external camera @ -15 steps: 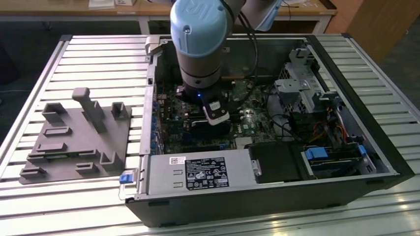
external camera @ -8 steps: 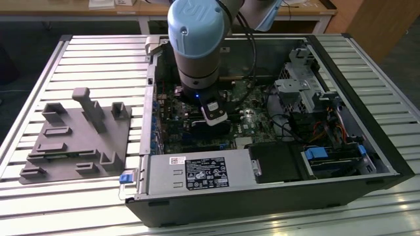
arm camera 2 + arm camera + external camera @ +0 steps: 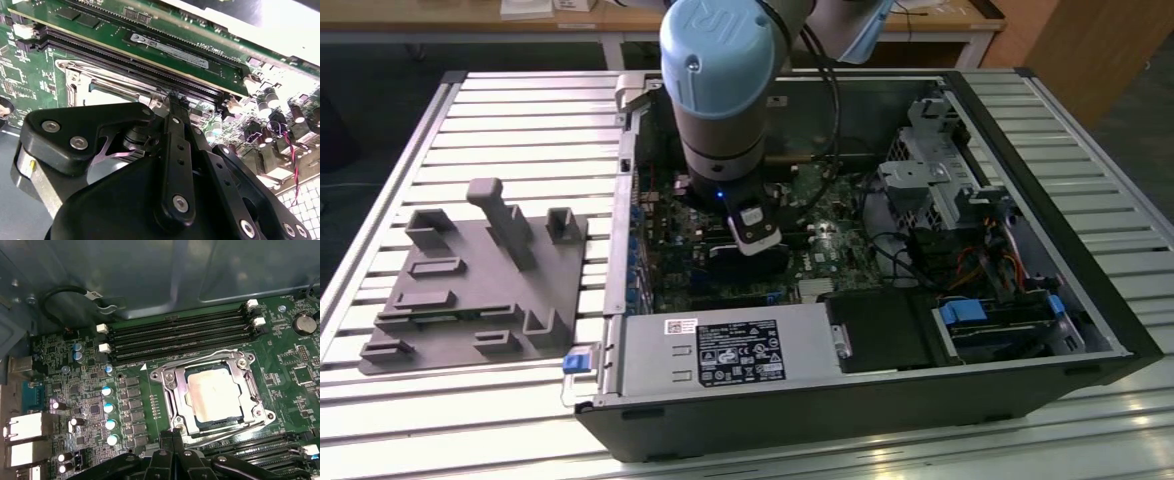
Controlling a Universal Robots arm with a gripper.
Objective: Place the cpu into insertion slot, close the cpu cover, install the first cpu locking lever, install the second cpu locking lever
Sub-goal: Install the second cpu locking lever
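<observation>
The cpu (image 3: 215, 391) lies flat in the slot (image 3: 197, 423) on the green board (image 3: 285, 365), its pale metal face up. The cover (image 3: 172, 390) is down around it, a silvery frame with the chip showing through its open centre. Thin wire levers (image 3: 200, 359) run along the frame's edges; whether they are latched cannot be told.

In the first wrist view the tool (image 3: 172, 450) hangs just beside the cover's near edge, its black fingers (image 3: 165, 440) standing close together with nothing seen between them. In the second wrist view the tool (image 3: 172, 100) has its tips at the edge of the cover (image 3: 107, 80), but whether they touch the metal cannot be told, and the tool's own black body hides most of the socket there.

Long black memory slots (image 3: 180, 335) run beside the socket on its far side from the tool, and more of them (image 3: 250, 447) on the near side, next to the fingers. A row of blue-topped capacitors (image 3: 107, 407) stands a little way from the cover.

In the exterior view the arm (image 3: 720, 90) reaches down into the open case (image 3: 854, 400), which lies on the slatted bench (image 3: 454, 410). A grey fixture (image 3: 480, 280) sits on the bench at the exterior view's left, well apart from the case.
</observation>
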